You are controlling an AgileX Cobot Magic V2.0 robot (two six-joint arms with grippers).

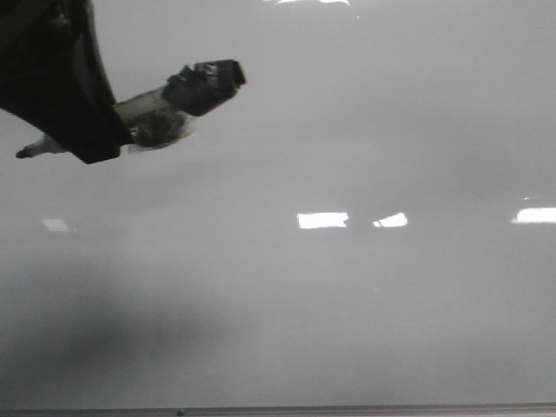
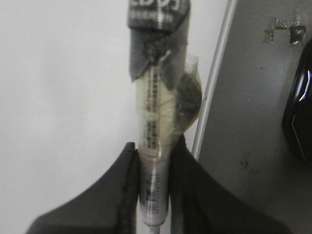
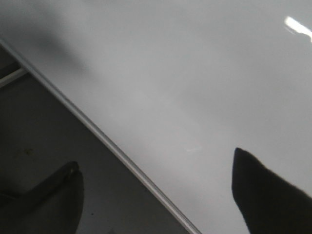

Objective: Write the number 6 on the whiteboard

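— Glossy pale grey fills the front view: the whiteboard [image 1: 347, 295], with bright rectangular light reflections across its middle and a thin dark frame edge along the bottom. What else is there?

— The left gripper [image 1: 65, 130] comes in from the upper left corner as a dark mass. It is clamped around a marker [image 1: 174, 100] that lies tilted, its dark capped end pointing up and to the right, its thin tip sticking out the other side at the far left.

— Any number 6 on the board?

— I can find no drawn line on it in this view. A soft shadow lies over the lower left of the board.

— And the left wrist view?

— The two dark fingers [image 2: 122, 185] press against the pale marker barrel [image 2: 153, 126], which carries printed text and a grey cap end. Behind it is the white board [image 2: 63, 97]; its thin frame [image 2: 214, 83] runs just beside the marker, and beyond that lies the grey bench [image 2: 248, 126] with a black glossy object [image 2: 300, 112] at the edge.

— The right wrist view?

— The right gripper [image 3: 156, 195] stands wide apart, holding nothing, one finger over the whiteboard [image 3: 195, 87] and the other over the dark bench [image 3: 44, 141], the frame edge running between them.
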